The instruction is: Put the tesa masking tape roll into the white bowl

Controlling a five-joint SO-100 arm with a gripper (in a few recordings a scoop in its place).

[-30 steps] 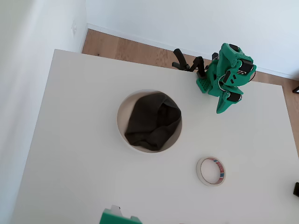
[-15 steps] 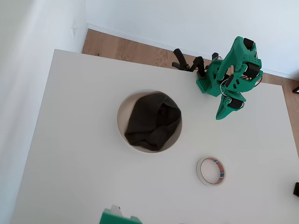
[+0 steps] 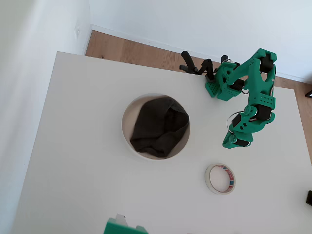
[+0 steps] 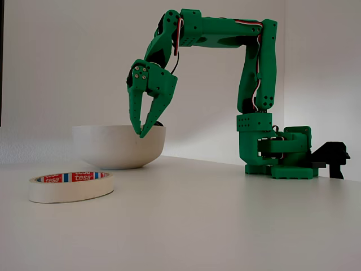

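The green two-finger gripper (image 4: 139, 131) hangs above the table with its fingers shut and empty; the small cream-white tesa masking tape roll (image 3: 220, 178) lies flat, just beyond it and well apart from the large white bowl (image 3: 126, 127); a good grasp should straddle the roll's wall; open table surrounds the roll.

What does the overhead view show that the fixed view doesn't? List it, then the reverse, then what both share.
Overhead alone: the dark cloth inside the white bowl, the wooden floor past the table, and the gap on the tabletop between tool and tape.
Fixed view alone: the tool hanging well above the table, fingers shut, and the "tesa" print on the tape's core.
Both: the green arm, the bowl, and the tesa masking tape roll lying flat, untouched.
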